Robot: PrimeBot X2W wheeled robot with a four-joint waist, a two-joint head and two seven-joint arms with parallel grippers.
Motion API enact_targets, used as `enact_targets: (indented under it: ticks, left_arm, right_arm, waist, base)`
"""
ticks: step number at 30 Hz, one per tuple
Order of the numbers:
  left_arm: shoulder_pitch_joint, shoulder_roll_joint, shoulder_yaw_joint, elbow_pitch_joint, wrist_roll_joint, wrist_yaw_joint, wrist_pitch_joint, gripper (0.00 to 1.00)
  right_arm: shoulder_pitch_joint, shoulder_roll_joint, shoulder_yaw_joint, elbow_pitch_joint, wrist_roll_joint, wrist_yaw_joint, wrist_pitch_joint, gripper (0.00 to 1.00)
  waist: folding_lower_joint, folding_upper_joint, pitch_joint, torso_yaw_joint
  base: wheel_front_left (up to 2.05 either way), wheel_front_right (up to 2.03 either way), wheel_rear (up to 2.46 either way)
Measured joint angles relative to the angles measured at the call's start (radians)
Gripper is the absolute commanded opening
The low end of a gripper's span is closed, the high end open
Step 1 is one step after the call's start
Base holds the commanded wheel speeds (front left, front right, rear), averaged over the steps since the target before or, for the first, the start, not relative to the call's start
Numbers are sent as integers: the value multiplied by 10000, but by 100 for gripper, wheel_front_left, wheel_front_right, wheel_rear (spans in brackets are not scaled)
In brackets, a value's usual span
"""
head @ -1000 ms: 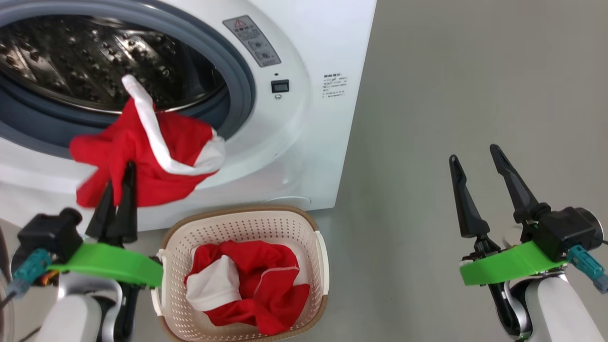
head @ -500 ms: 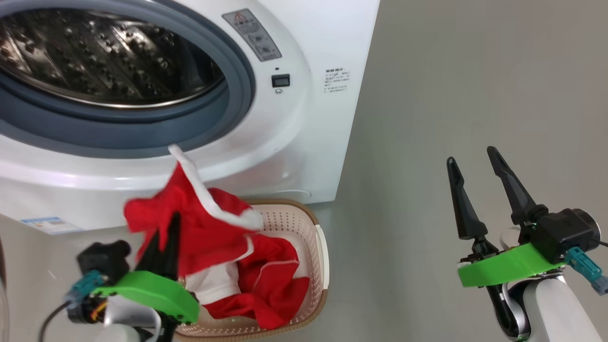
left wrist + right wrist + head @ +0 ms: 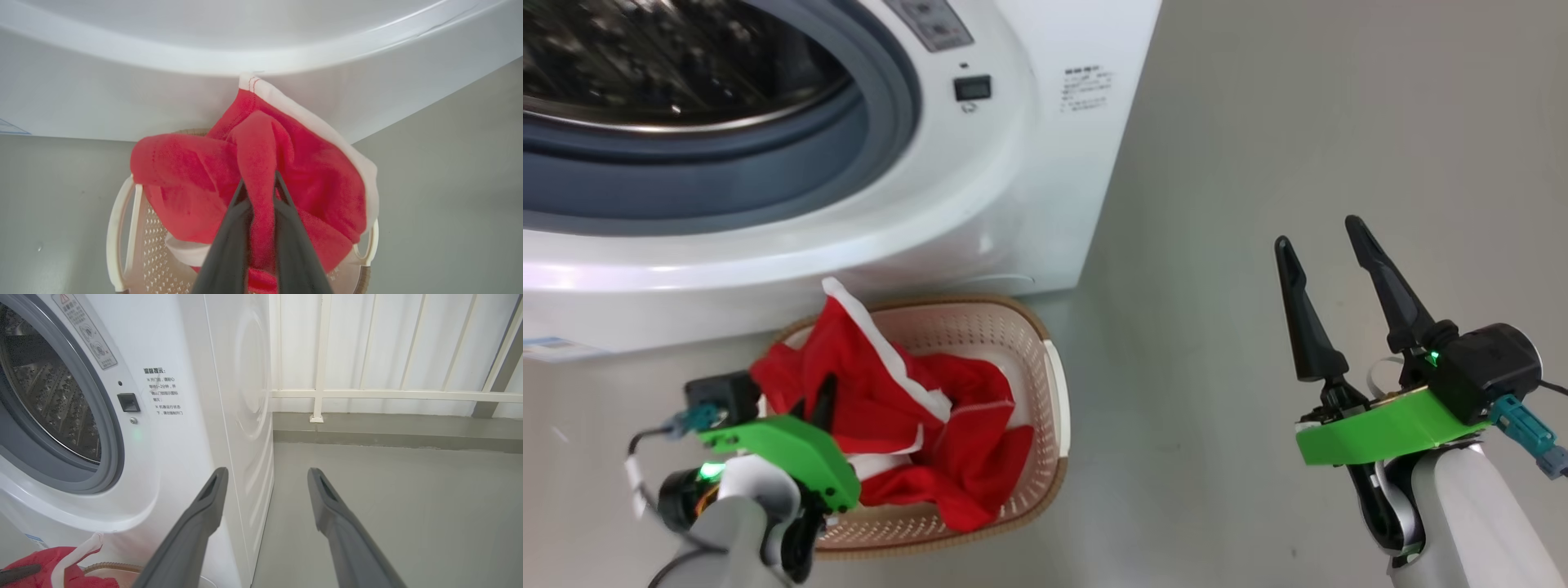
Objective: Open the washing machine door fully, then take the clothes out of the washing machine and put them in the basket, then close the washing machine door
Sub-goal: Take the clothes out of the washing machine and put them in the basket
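Observation:
The white washing machine (image 3: 980,204) has its steel drum (image 3: 670,73) uncovered; the washing machine door is out of view. The cream basket (image 3: 1054,408) stands on the floor right in front of it. My left gripper (image 3: 823,394) is shut on a fold of a red, white-trimmed garment (image 3: 849,359), which hangs over the basket's left half. In the left wrist view the dark fingers (image 3: 229,241) pinch that red cloth (image 3: 184,163) above the basket rim (image 3: 118,228). More red clothes (image 3: 980,457) lie in the basket. My right gripper (image 3: 1319,231) stands open over bare floor to the right, nothing between its fingers (image 3: 196,522).
Grey floor (image 3: 1298,122) stretches to the right of the machine. A pale panelled wall with a rail (image 3: 388,394) stands behind, beyond the machine's side panel (image 3: 249,396). A blue label (image 3: 547,349) sits on the machine's lower front.
My left gripper has carried the red garment down from the drum's mouth to just over the basket. The head camera has tilted down. The right arm has sunk slightly.

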Motion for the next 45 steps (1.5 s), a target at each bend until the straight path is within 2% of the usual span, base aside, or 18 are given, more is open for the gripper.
enact_targets:
  ticks: [6, 13, 25, 26, 27, 28, 29, 30, 31, 37, 45]
  left_arm:
    - [-1090, -215, -307, 1801, -56, -293, 639, 0]
    - [-2034, -280, -533, 3348, -54, -311, 1172, 0]
    - [-2994, -502, -631, 4268, -161, -470, 1049, 0]
    - [-3010, -504, -654, 4291, -159, -468, 1030, 9]
    - [-3030, -512, -667, 4314, -159, -468, 978, 29]
    - [-3057, -523, -675, 4330, -159, -466, 911, 62]
    - [-3090, -543, -683, 4349, -159, -462, 851, 85]
    - [-3124, -560, -696, 4364, -159, -460, 796, 89]
    - [-3150, -575, -706, 4374, -159, -453, 658, 100]
    - [-3160, -648, -807, 4435, -159, -355, 40, 100]
    - [-3151, -752, -928, 4142, -111, -268, -1402, 100]
  right_arm:
    - [-196, -2, 23, 54, 65, 0, 2, 100]
    - [-467, -4, 119, 38, 161, 0, 2, 100]
    - [-1019, -6, 201, 29, 263, 0, 0, 100]
    - [-1049, -6, 196, 31, 263, 0, 0, 100]
    - [-1051, -6, 188, 42, 263, 0, 0, 100]
    - [-1051, -6, 180, 61, 263, 0, 0, 100]
    - [-1051, -6, 169, 77, 263, 0, 0, 100]
    - [-1051, -6, 161, 100, 263, 0, 0, 100]
    - [-1051, -6, 155, 127, 263, 0, 0, 100]
    - [-1063, -6, 40, 226, 257, 0, 2, 100]
    - [-1062, -6, -238, 506, 117, 0, 0, 100]
  waist:
    - [0, 0, 607, -236]
    - [0, 0, 1261, -450]
    - [0, 0, 2362, -723]
    - [1, 0, 2411, -741]
    - [0, 0, 2454, -755]
    - [0, 0, 2490, -763]
    - [0, 0, 2518, -766]
    - [0, 0, 2532, -761]
    - [0, 0, 2535, -750]
    - [0, 0, 2420, -640]
    - [0, 0, 1897, -366]
  base:
    - [0, 0, 0]
    - [0, 0, 0]
    - [0, 0, 0]
    - [0, 0, 0]
    - [0, 0, 0]
    - [0, 0, 0]
    - [0, 0, 0]
    - [0, 0, 0]
    - [0, 0, 0]
    - [0, 0, 0]
    - [0, 0, 0]
